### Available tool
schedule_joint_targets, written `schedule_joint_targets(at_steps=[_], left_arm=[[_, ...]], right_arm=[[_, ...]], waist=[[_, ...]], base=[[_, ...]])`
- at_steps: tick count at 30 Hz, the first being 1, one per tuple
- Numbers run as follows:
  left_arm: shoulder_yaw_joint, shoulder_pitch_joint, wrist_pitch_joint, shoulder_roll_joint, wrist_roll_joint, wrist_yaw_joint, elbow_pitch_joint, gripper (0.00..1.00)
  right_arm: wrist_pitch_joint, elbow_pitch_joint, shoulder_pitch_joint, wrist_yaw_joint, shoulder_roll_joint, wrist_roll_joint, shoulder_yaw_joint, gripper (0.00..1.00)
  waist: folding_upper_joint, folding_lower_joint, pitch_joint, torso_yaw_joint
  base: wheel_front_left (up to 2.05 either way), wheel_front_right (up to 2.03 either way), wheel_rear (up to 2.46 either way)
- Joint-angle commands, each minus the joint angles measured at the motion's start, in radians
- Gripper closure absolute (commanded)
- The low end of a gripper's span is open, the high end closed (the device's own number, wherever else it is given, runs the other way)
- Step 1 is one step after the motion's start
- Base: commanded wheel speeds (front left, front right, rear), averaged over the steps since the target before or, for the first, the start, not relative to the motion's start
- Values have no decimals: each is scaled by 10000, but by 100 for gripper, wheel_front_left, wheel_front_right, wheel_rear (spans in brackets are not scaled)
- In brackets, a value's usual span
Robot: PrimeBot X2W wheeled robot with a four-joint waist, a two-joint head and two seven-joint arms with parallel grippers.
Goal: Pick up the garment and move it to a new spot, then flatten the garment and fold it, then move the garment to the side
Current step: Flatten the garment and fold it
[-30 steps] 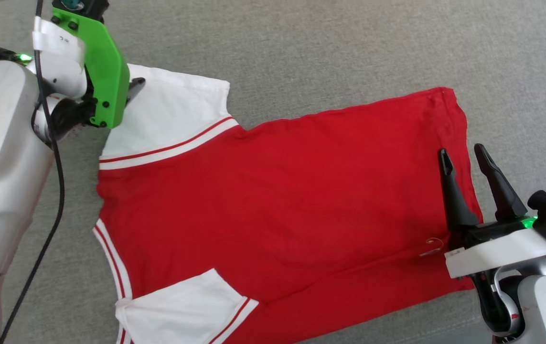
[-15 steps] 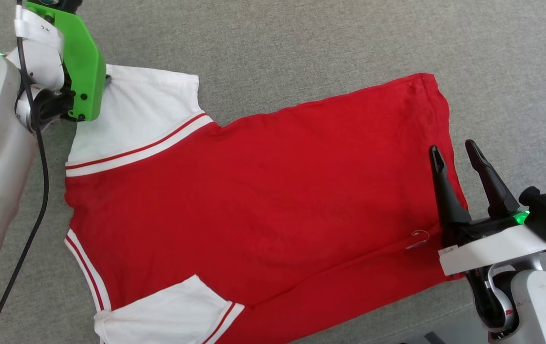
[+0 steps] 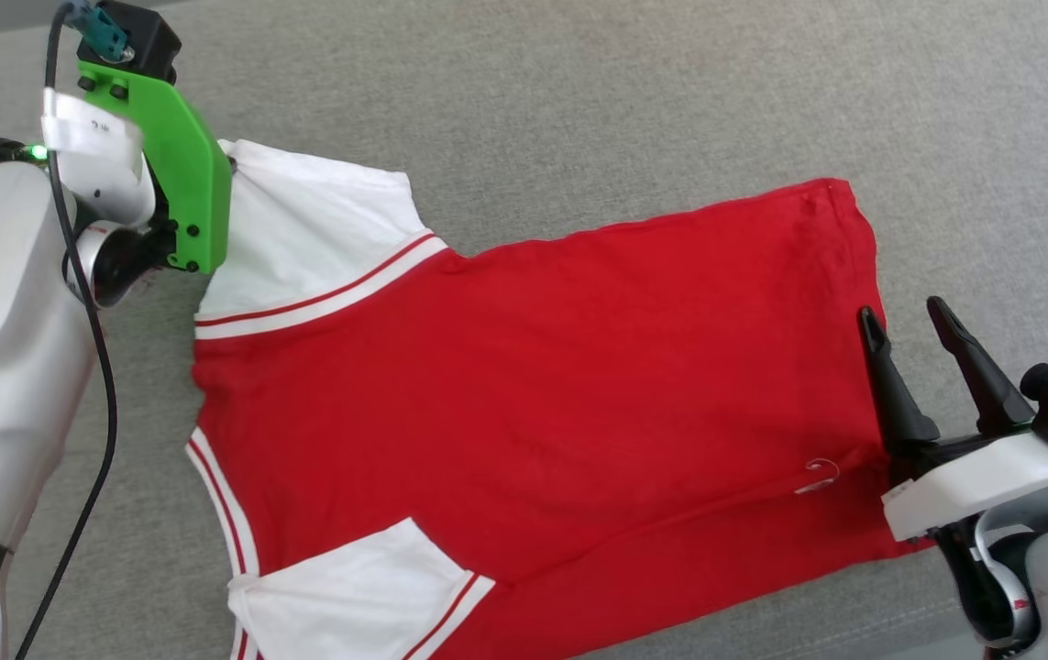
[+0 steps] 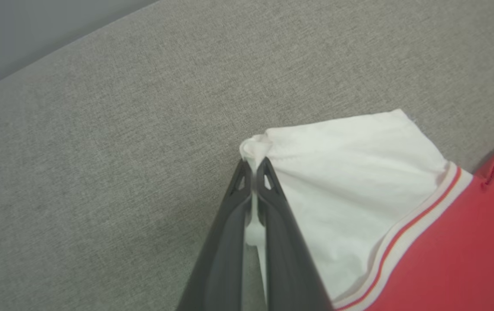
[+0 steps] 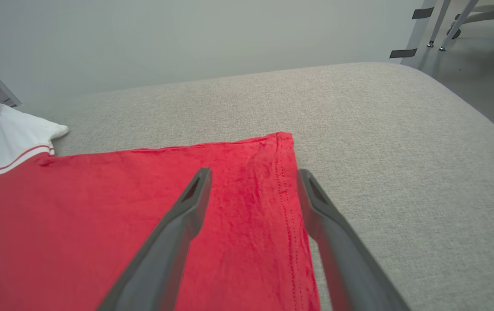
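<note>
The jaws of the left gripper [image 4: 253, 170] are clamping tight on a bunched corner of white cloth, the outer tip of the garment's [image 3: 533, 385] far sleeve [image 4: 350, 185], and a little tuft is poking out past the tips. The jaws of the right gripper [image 5: 253, 175] are standing wide apart and holding nothing. They are pointing along the hem [image 5: 288, 207], one finger over red cloth and the other over the hem's edge. Whether they are touching the fabric is not clear.

The garment is lying spread on the grey cushion [image 3: 670, 92], plain red side up, with the sleeves toward the robot's left and the hem toward its right. The other sleeve [image 3: 349, 587] is lying flat at the near edge, and a long crease is running along the near side of the body.

This looks like the flattening step, or the very start of a fold: one end is being gripped while the other is lying free. The next move probably calls for the right gripper to drop onto the hem and close on it. The two arms could then draw the cloth taut together. If only the left pulls, the sleeve will likely stretch and the body will drag and wrinkle.
</note>
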Motion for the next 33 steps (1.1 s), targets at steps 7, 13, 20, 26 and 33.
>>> schedule_joint_targets(at_steps=[7, 13, 20, 26, 33], left_arm=[[-148, 1115, -397, 286, -371, 32, -2007, 100], [-229, 2066, -612, 434, -347, 476, -4147, 100], [-234, 2776, -730, 638, -206, 1080, -6249, 100], [-279, 2859, -784, 621, -52, 1315, -7259, 100], [-389, 2706, -945, 416, 79, 1305, -7641, 100]], right_arm=[[2035, -287, -40, -7, -870, -118, -449, 0], [4570, -380, -800, -7, -1912, 302, -604, 0], [7264, 176, -2407, -7, -2788, 855, -522, 0], [8354, 1367, -3551, -7, -3221, 863, -386, 0], [8439, 2641, -4269, -7, -3336, 570, -123, 0]], waist=[[-1, -1, -859, 1008], [-1, -1, -903, 1534], [-1, -1, -477, 2047], [-1, -1, 8, 2514], [-1, -1, 440, 2919]], base=[[0, 0, 0], [0, 0, 0], [0, 0, 0], [0, 0, 0], [0, 0, 0]])
